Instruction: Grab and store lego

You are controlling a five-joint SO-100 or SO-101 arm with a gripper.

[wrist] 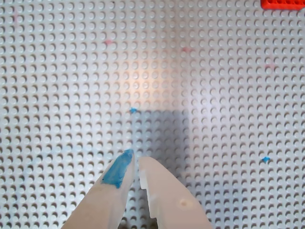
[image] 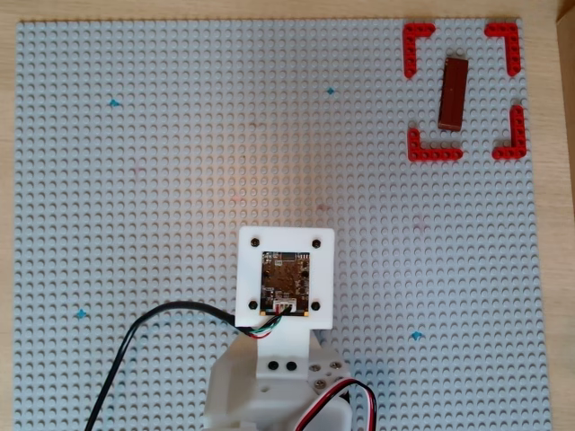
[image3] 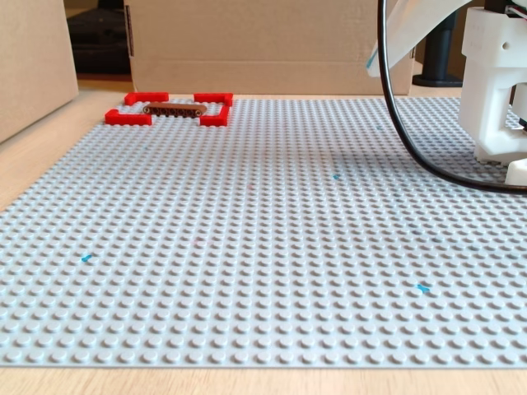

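Four bright red L-shaped corner pieces (image: 419, 39) mark out a square bay at the top right of the large grey studded baseplate (image: 180, 162) in the overhead view. Inside that bay lies the long narrow dark reddish-brown rectangular lego brick (image: 452, 93), flat on the studs, slightly tilted from the bay's sides and apart from all four corners. In the fixed view the same brick (image3: 174, 108) lies in the far left corner of the plate, between the red pieces (image3: 128, 118).

The claw (wrist: 135, 160) enters the wrist view from the bottom edge, its two pale fingers nearly meeting at the tips with only a thin slit between them and nothing held; the left finger (wrist: 117, 170) carries a blue patch. Only a sliver of one red piece (wrist: 282, 4) shows at the top right of that view, cut off by the edge.

From overhead the white arm (image: 286, 359) and its camera board hide the claw. A black cable (image3: 412, 123) loops down to the plate. The wooden desk (image: 7, 224) shows around the plate. No writing is legible.
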